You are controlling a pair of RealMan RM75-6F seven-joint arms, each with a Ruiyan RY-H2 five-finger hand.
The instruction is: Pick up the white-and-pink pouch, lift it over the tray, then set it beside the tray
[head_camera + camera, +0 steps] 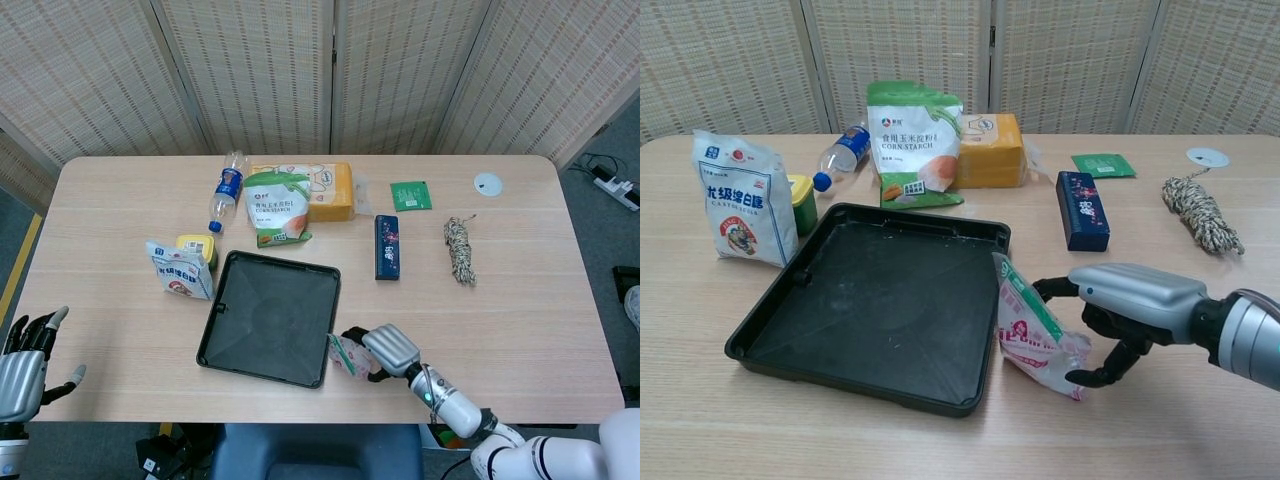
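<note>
The white-and-pink pouch [1028, 332] with a green top strip stands tilted at the right rim of the black tray [880, 300], its lower corner near the table. My right hand [1128, 302] grips it from the right, fingers behind the top and thumb at its lower edge. From the head view, the pouch [347, 355] and right hand [391, 348] sit at the tray's [268, 318] front right corner. My left hand [22, 366] hangs off the table's front left, fingers spread and holding nothing; the chest view does not show it.
Behind the tray stand a corn starch bag [912, 140], an orange box [992, 150] and a lying bottle [843, 152]. To its left are a white bag [740, 195] and a yellow-lidded jar [803, 203]. A dark blue box [1081, 210], rope bundle [1200, 215] and green packet [1100, 165] lie to the right.
</note>
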